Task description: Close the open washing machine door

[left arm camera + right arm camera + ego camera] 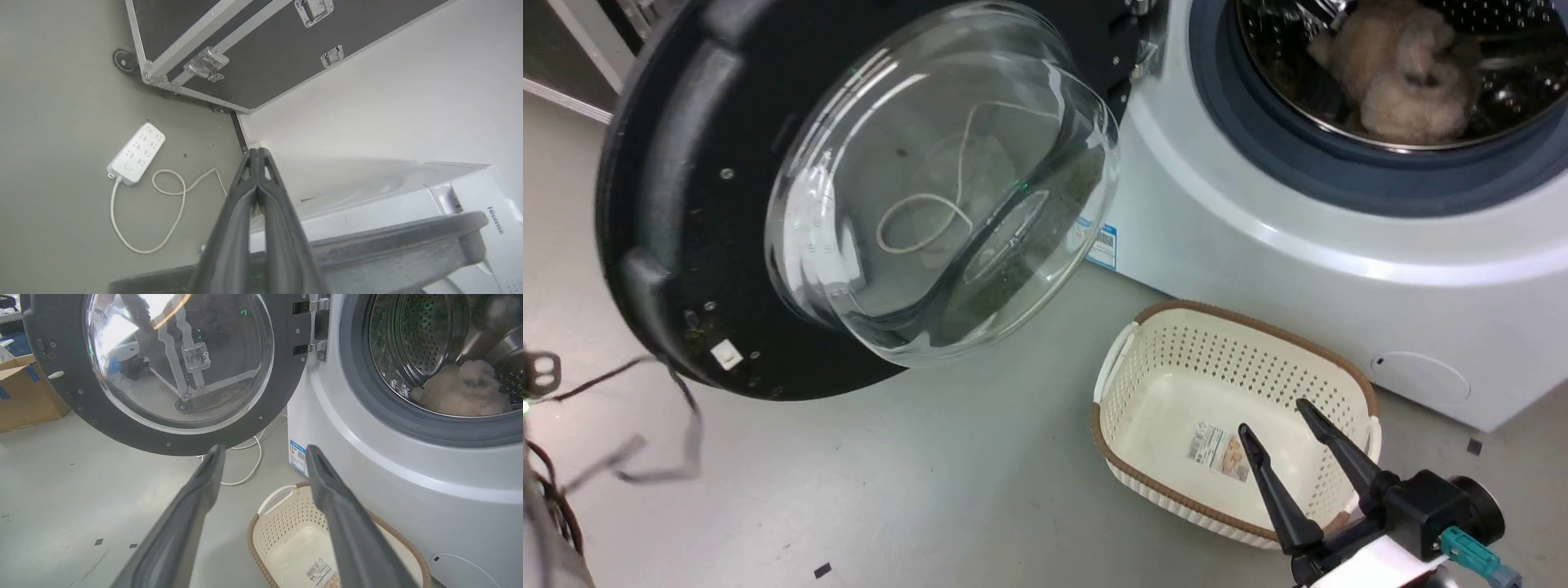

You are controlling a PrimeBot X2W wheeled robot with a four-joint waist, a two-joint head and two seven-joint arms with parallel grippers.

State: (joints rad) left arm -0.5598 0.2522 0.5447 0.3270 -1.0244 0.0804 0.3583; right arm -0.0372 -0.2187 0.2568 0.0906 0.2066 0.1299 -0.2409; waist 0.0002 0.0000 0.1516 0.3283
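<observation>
**A:** Where is the washing machine door [678,245] sitting?

**B:** It is hanging wide open on its hinge [318,330] at the left side of the white washing machine [1258,245]. Its glass bowl is bulging toward the head camera, and the lower edge of its black ring is hovering over the grey floor [890,490].

**A:** What room is lying around its edges?

**B:** Bare floor is stretching out below and to the left of the ring. A pale basket [1117,367] is standing on the floor just beside the machine's front, under the drum opening [1339,163] and apart from the door's edge. In the right wrist view a cardboard box [24,396] is sitting out beyond the door's free edge.

**A:** And the grippers?

**B:** The right gripper [1272,416] is hovering over the basket, fingers spread wide around nothing, well apart from the door. The left gripper [257,153] is showing its fingers pressed together, tips meeting. They are rising in front of the door's dark rim, which is blurring across the bottom of that view, and I cannot tell whether they are touching it. Beyond them a power strip [137,153] is lying near a black metal-edged case [265,57].

**A:** What is being hidden?

**B:** The head view is cutting off the door's top and the drum opening's upper part. A fluffy beige thing [1405,73] is lying inside the drum. Dark cables [645,457] are blurring at that view's left edge, too smeared to make out.
</observation>
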